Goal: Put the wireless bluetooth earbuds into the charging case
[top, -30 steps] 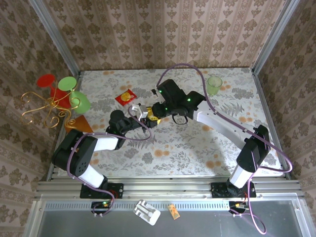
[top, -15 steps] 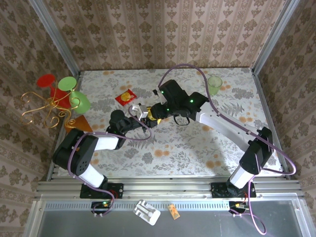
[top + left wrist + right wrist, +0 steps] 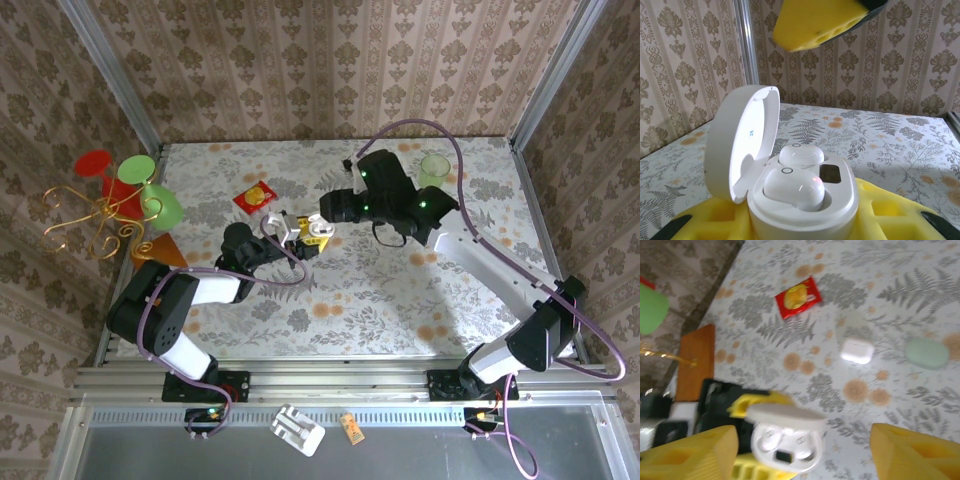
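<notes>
both earbuds [image 3: 792, 187] sit in their wells inside the case [image 3: 805, 205], one nearer and one just behind it, so the insertion itself looks done. the lid [image 3: 742, 140] stands open, swung up on the left side. the case is clamped upright between the yellow fingers of the left hand [image 3: 290, 233], a little right of the bench's middle-left. held that way, the opening faces up and the case cannot slide while something is pressed into it.

the right hand [image 3: 338, 203] hangs just above and to the right of the case, its fingers spread wide and holding nothing. it looks placed to come down on the lid, which is probably what remains.

the bench [image 3: 380, 290] has a pale cloth printed with ferns and orange flowers. lying on it are a red packet [image 3: 797, 297] to the far left, a small white oval thing [image 3: 856, 351], a pale green disc [image 3: 926, 353] beside that, and a green cup [image 3: 435, 172] at the far right. patterned wallpaper [image 3: 330, 70] lines the walls around it.
</notes>
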